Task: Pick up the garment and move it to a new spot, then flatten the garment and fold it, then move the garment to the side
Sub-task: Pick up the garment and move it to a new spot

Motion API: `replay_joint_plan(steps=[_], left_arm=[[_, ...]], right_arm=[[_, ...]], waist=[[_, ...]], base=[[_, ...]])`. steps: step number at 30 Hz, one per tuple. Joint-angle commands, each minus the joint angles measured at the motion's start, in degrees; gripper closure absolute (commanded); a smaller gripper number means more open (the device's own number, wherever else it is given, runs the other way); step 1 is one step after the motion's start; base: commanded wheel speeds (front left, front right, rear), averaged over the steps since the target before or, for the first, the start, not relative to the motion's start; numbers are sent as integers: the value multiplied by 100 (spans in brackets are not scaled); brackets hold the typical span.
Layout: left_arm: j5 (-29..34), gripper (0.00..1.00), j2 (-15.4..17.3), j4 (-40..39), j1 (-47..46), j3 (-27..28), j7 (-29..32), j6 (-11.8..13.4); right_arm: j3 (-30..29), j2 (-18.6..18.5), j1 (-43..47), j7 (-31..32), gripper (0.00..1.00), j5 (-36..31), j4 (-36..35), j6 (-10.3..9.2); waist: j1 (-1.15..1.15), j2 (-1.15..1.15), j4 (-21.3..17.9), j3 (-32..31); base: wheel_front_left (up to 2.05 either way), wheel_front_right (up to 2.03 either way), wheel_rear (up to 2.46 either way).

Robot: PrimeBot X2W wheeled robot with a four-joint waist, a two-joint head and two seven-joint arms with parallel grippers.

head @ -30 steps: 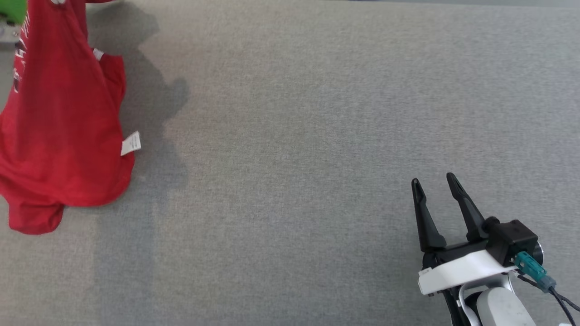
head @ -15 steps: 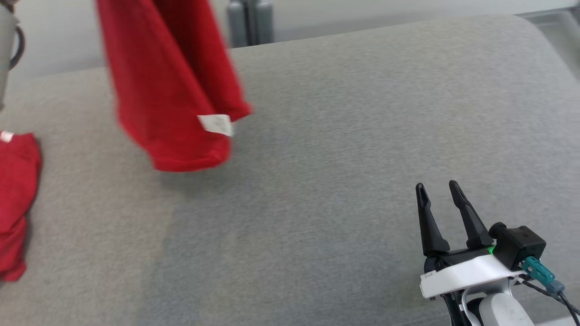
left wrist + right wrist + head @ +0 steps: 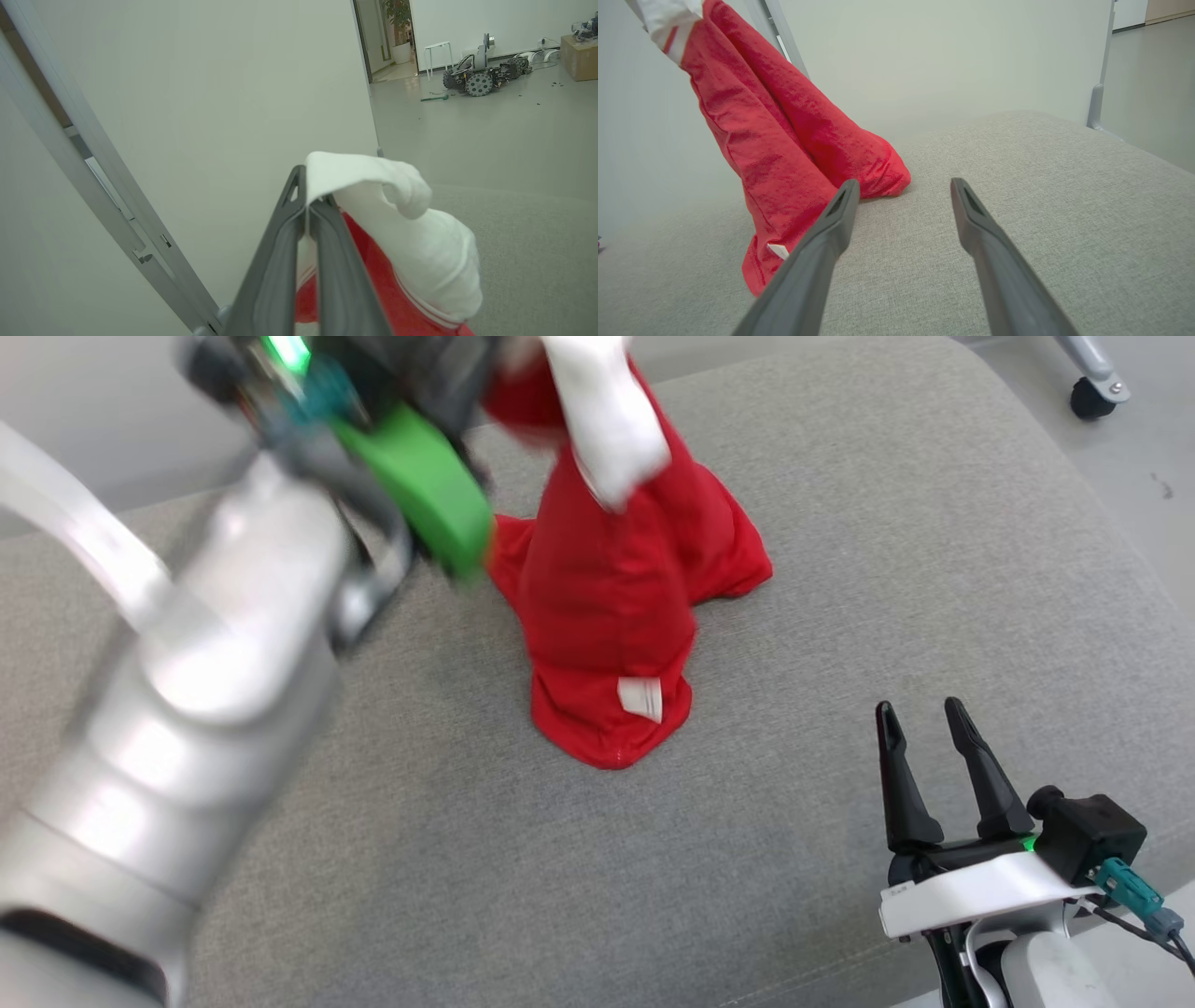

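Observation:
The garment (image 3: 616,616) is red with a white part at its top. It hangs in a tall cone, and its lower end, with a small white tag (image 3: 641,698), rests on the grey padded surface (image 3: 840,569). My left arm (image 3: 215,644) reaches in blurred from the left. In the left wrist view my left gripper (image 3: 306,186) is shut on the garment's white part (image 3: 411,242), with red cloth below. My right gripper (image 3: 920,709) stands open at the lower right, apart from the garment. From the right wrist, the garment (image 3: 784,140) rises left of the open right gripper (image 3: 904,184).
The padded surface rounds off at the right, with floor and a caster (image 3: 1088,397) beyond. Behind it are a pale wall and a metal frame (image 3: 93,163). Far off on the floor are a wheeled machine (image 3: 476,79), a white stool (image 3: 437,46) and a cardboard box (image 3: 579,56).
The head camera has swung, so the whole picture shifted. The garment, hanging free half a second ago, now touches the surface with its lower end. My left arm has come into view.

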Motion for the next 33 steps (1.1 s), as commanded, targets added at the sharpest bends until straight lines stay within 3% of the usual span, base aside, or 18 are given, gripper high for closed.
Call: replay_joint_plan(steps=[1,7,11,12,13,14,18,22,25,28,30,33], left_arm=[[-81,100,-54,-99,511,-172,-64,16],[-292,100,-338,-92,2133,-689,-224,143],[-364,100,-585,9,2709,-905,-403,131],[-387,85,-636,21,2807,-948,-433,116],[-397,54,-693,30,2887,-1001,-475,103],[-429,0,-736,49,2958,-1009,-503,100],[-417,0,-887,-52,3282,-905,-611,177],[-12,0,-795,-640,3650,-438,-644,655],[386,0,-658,-1335,4318,267,-637,1108],[727,0,-614,-1880,4974,1018,-638,1361],[892,0,-630,-2174,5458,1572,-639,1445],[1198,0,-676,-2407,6035,2298,-639,1375]], right_arm=[[-32,-3,-45,-1,0,-32,9,1],[-19,-3,-110,-2,0,-125,29,1],[-30,-5,-156,-1,0,-208,48,1],[-33,-5,-161,-1,0,-219,59,1],[-30,-4,-161,-1,0,-237,71,1],[-20,-5,-156,-1,0,-268,84,1],[-8,-8,-38,-1,0,-333,127,1],[-18,-7,110,-1,0,-417,168,1],[17,-8,223,-1,0,-444,196,1],[5,-9,349,-1,0,-406,246,1],[31,-7,405,-1,0,-377,253,1],[56,-7,436,-1,0,-375,273,1]], waist=[[0,-1,140,117],[0,-1,381,346],[0,-1,599,427],[0,-1,648,421],[0,-1,714,401],[0,-1,763,373],[0,-1,1013,133],[0,-1,1325,-219],[0,-1,1540,-531],[0,-1,1728,-845],[0,-1,1832,-981],[0,-1,1967,-1115]], base=[[0,0,0],[0,0,0],[0,0,0],[0,0,0],[0,0,0],[0,0,0],[0,0,0],[0,0,0],[0,0,0],[0,0,0],[0,0,0],[0,0,0]])
